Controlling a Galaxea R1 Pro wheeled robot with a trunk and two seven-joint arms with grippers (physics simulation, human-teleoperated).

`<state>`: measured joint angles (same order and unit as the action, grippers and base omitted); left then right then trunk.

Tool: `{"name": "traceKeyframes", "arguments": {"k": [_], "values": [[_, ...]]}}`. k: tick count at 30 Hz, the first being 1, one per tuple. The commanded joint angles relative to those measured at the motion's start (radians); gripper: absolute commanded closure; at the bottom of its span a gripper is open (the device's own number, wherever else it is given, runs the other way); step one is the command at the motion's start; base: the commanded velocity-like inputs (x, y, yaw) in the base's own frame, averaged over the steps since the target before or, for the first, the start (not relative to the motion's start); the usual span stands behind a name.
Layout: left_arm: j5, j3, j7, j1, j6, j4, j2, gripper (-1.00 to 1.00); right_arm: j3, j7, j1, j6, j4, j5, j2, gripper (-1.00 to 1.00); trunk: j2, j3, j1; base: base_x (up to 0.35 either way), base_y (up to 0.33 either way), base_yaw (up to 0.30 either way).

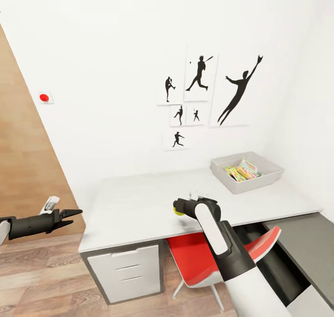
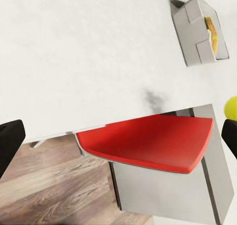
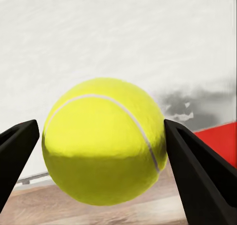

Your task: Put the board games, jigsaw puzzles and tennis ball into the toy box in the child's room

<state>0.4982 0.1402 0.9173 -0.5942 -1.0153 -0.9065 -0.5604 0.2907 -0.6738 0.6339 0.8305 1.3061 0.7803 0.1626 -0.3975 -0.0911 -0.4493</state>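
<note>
The fuzzy yellow-green tennis ball (image 3: pixel 103 141) sits clamped between the right gripper's (image 1: pixel 178 208) black fingers (image 3: pixel 197 170); the left gripper's (image 1: pixel 74 212) fingers spread wide, holding nothing.

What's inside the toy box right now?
The toy box holds colourful flat boxes, yellow-green and pink. How many, and anything beneath them, is hidden by its walls and the stack.

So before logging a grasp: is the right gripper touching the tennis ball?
Touching. In the right wrist view the tennis ball sits between the right gripper's fingers, one finger pressed against its side.
</note>
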Motion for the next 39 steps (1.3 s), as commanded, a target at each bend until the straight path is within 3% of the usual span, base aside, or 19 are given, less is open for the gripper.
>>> {"name": "traceKeyframes", "arguments": {"k": [1,18,32,39], "values": [[-0.003,0.001,0.005,-0.001,-0.004,0.0,0.0,-1.0,0.001,-0.01,0.001,0.001,0.001,0.009,0.0,1.0,-0.002,-0.002,-0.001,0.0,-0.117,0.0],[-0.003,0.001,0.004,-0.001,-0.002,0.0,0.0,-1.0,-0.001,-0.01,-0.011,0.002,0.002,0.009,-0.001,1.0,-0.002,-0.002,-0.001,0.011,-0.113,0.0],[-0.004,0.001,0.004,-0.001,0.009,0.0,0.0,-1.0,-0.002,-0.009,-0.011,0.006,0.005,0.01,0.0,1.0,-0.002,-0.009,-0.001,0.226,-0.079,-0.063],[-0.004,0.001,0.005,-0.001,0.009,0.0,-0.001,-1.0,0.002,-0.009,-0.011,0.006,0.014,0.01,0.0,1.0,-0.002,-0.009,-0.001,0.094,-0.001,-0.236]]}}
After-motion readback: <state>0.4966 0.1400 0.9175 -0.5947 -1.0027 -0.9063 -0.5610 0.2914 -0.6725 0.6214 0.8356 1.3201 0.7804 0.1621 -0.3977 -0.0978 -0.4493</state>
